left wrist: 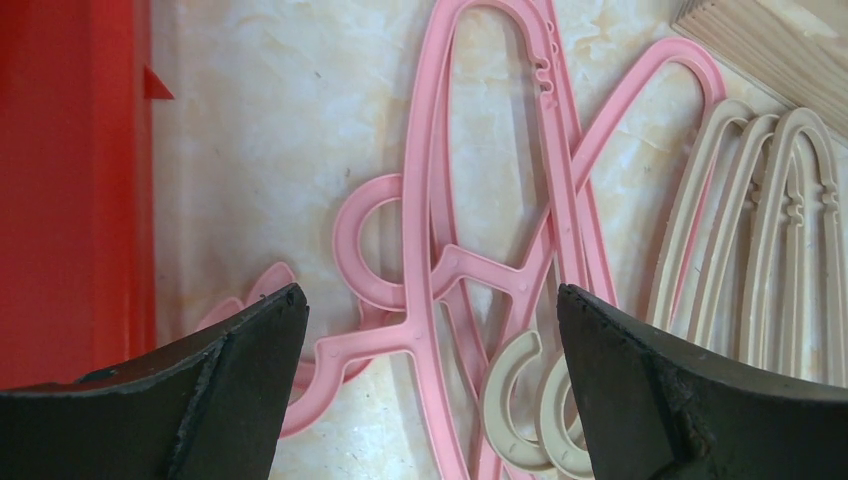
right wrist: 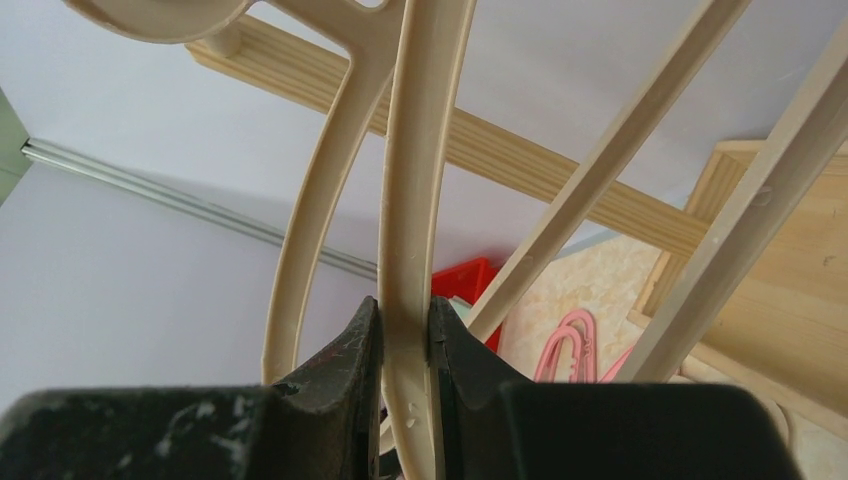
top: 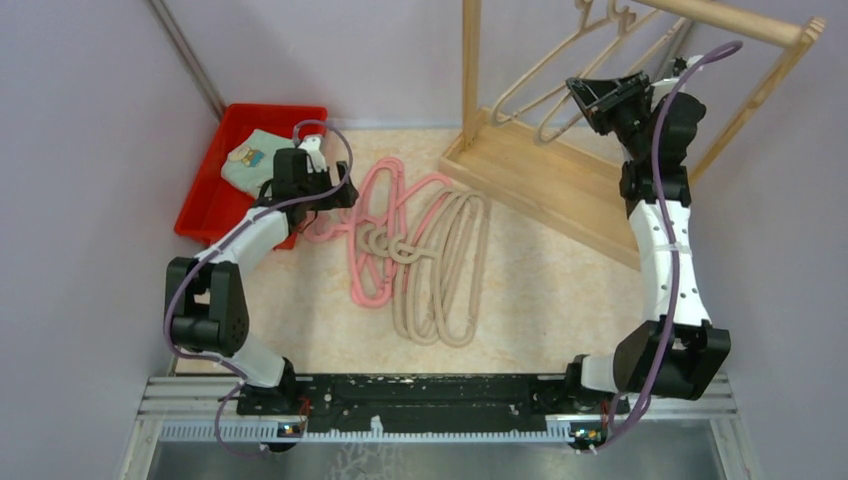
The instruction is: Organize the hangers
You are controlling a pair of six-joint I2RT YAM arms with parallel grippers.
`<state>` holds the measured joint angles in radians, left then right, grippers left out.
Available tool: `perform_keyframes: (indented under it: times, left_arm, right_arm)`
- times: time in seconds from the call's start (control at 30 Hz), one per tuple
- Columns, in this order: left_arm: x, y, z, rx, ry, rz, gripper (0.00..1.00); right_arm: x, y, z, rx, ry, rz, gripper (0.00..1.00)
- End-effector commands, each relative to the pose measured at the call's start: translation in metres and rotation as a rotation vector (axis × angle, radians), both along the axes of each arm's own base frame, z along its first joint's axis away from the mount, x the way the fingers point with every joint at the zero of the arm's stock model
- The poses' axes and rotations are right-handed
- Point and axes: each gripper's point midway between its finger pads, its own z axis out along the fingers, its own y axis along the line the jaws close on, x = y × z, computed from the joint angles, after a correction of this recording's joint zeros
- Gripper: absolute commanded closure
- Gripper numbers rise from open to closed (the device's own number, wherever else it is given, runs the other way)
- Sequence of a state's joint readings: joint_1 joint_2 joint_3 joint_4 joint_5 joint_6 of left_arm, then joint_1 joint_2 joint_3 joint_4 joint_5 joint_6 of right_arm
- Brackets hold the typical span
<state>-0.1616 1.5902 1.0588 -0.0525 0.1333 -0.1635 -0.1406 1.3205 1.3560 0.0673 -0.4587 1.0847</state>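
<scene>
We see the right gripper (right wrist: 405,325) clamped on a beige hanger (right wrist: 412,150) that rises ahead of it. The left gripper (left wrist: 430,300) gapes wide, with pink hangers (left wrist: 470,268) directly beneath.

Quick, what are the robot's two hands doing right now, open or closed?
Left gripper: open, holding nothing, over the pink hangers.
Right gripper: closed on a beige hanger by the wooden rack.

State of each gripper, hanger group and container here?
left gripper: open above pink hangers
right gripper: shut on beige hanger raised at wooden rack
pink hangers: lying tangled on table
loose beige hangers: lying, overlapping pink ones
red bin: holds folded cloth
wooden rack: upright
</scene>
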Motion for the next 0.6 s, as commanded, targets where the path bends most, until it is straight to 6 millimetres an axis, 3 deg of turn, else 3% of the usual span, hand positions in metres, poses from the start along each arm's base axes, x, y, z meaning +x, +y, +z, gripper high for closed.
perform_keyframes:
  times: [0.0,0.17,0.43,0.57]
  left_arm:
    - [0.003,0.01,0.024,0.059,-0.049,0.019,0.0]
    - [0.006,0.009,0.037,0.056,-0.081,0.015,0.0]
    - [0.006,0.013,0.057,0.064,-0.142,0.024,0.0]
    - [0.004,0.014,0.058,0.075,-0.154,0.025,0.0]
  right_arm:
    - [0.014,-0.002,0.005,-0.003,-0.005,0.015,1.0]
    - [0.034,0.013,-0.009,-0.014,0.054,0.059,1.0]
    - [0.057,0.07,-0.034,-0.025,0.141,0.153,1.0]
    - [0.062,0.084,-0.046,-0.014,0.167,0.169,1.0]
